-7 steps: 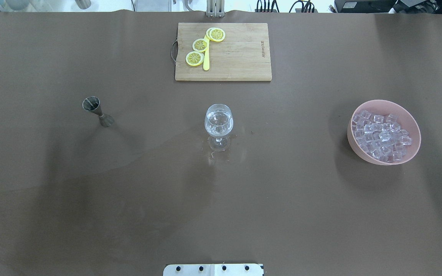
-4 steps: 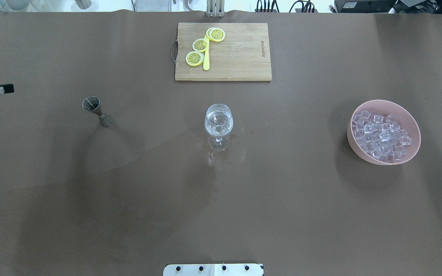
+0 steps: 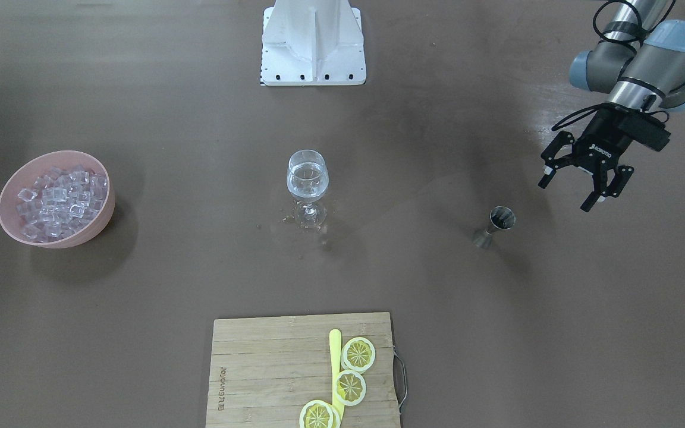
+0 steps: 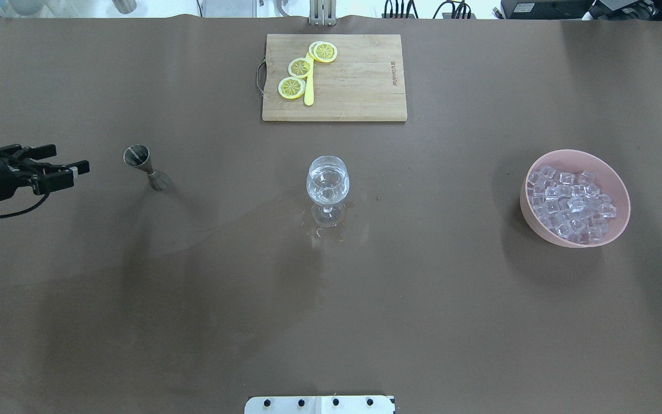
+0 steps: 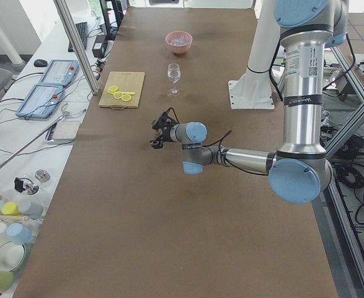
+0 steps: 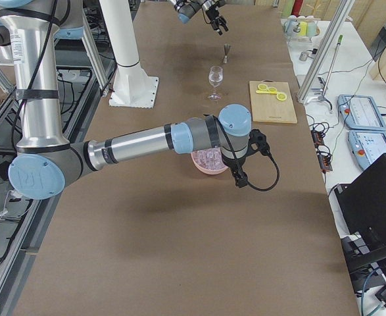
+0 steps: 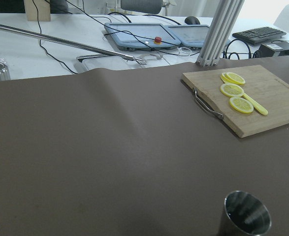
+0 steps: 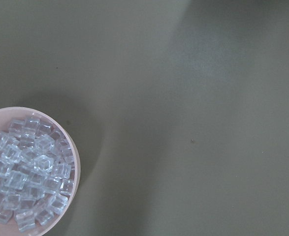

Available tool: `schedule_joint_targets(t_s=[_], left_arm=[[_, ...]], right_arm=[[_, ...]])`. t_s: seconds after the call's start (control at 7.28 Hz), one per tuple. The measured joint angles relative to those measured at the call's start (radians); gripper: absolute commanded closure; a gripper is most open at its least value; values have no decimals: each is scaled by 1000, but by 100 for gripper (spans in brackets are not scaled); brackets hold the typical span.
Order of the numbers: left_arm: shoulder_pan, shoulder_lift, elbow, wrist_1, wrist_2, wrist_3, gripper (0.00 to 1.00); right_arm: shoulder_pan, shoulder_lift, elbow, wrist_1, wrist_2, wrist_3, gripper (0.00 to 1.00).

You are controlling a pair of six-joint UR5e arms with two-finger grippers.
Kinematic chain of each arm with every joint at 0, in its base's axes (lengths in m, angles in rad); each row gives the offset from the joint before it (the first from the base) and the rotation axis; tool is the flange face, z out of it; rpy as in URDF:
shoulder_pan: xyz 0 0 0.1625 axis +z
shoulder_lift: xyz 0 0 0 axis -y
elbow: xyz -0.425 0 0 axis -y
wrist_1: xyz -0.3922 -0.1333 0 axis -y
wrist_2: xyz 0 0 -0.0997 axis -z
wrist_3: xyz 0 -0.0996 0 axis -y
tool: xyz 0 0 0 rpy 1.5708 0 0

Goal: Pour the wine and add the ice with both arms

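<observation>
Wine (image 3: 307, 176): clear liquid, small amount, sits in the stemmed glass (image 3: 307, 189) mid-table, well away from every edge. Wet specks on the cloth round the foot. Glass is thin, fragile and top-heavy on a narrow stem, so best not bumped. If it must be held, take it at the stem or low on the bowl of the glass.

Ice (image 4: 571, 202): heap of small clear cubes in the pink bowl (image 4: 621, 192), right of the glass, well in from the table's right edge, about midway between the near and far edges. Cubes look hard, light, glossy and probably slippery. They lie loose, so they will shift under a finger. Pinch one top cube across two flat faces, not corner to corner.

Steel jigger (image 4: 146, 165): upright, toward the left edge. Stiff, smooth, light and tips easily. Grip it at the narrow waist. Cannot tell if any liquid is in it.

Left gripper (image 3: 563, 196): fingers spread wide and empty. It is above the table just on the left-edge side of the jigger, not touching it.

Right gripper (image 6: 239, 172): high above the table, to the right of the bowl. It shows only in the side view, its fingers wide apart.

Cutting board (image 4: 360, 86) with lemon slices (image 4: 301, 68) lies at the middle of the far edge, untouched.
</observation>
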Motion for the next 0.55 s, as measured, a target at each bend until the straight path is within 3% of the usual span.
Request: schedule_joint_targets(t_s=[0.55], left_arm=[[79,-20,11,16,53,16,4]], right_arm=[[-16,-2,-5,-1,-1,1,0]])
